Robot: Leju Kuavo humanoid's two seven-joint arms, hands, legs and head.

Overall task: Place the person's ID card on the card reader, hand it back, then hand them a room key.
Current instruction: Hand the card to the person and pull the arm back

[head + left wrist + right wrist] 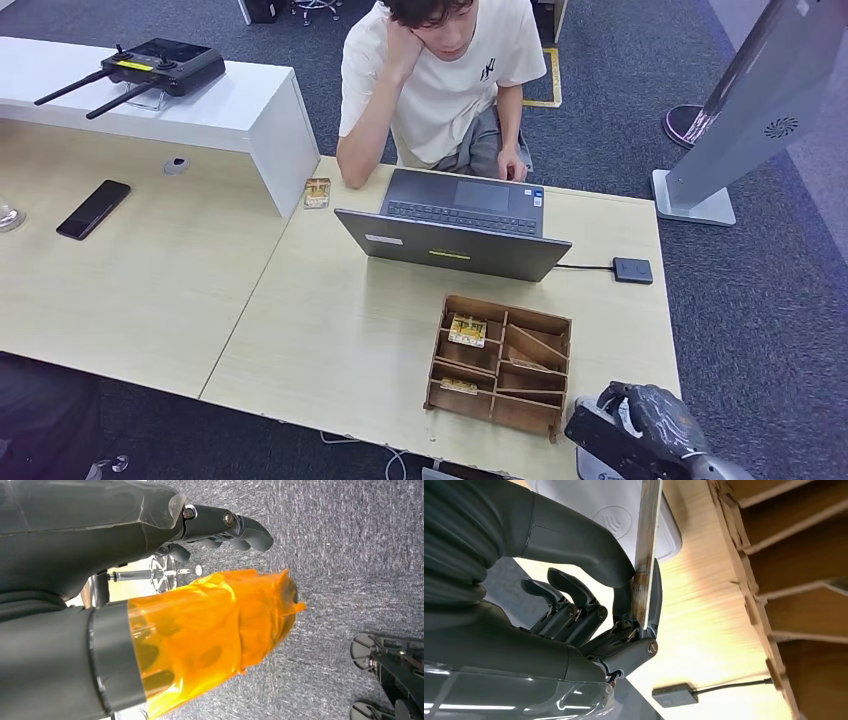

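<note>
My right hand (645,425) is at the table's near right corner, beside the wooden compartment box (500,365). In the right wrist view that hand (589,600) pinches the ID card (647,545) between thumb and a finger. The card is seen edge-on, just over the white card reader (609,510) with its contactless mark. A bit of the card reader (585,462) shows under the hand. Two yellow key cards (467,329) (459,385) lie in the box's left compartments. My left hand (220,525) hangs over the grey carpet and holds nothing, its fingers stretched out.
A person (440,70) sits at the far side behind an open laptop (455,225). A small black box (632,270) on a cable lies right of the laptop. Another small card (317,192) lies by the white counter (250,110). A phone (93,208) lies far left.
</note>
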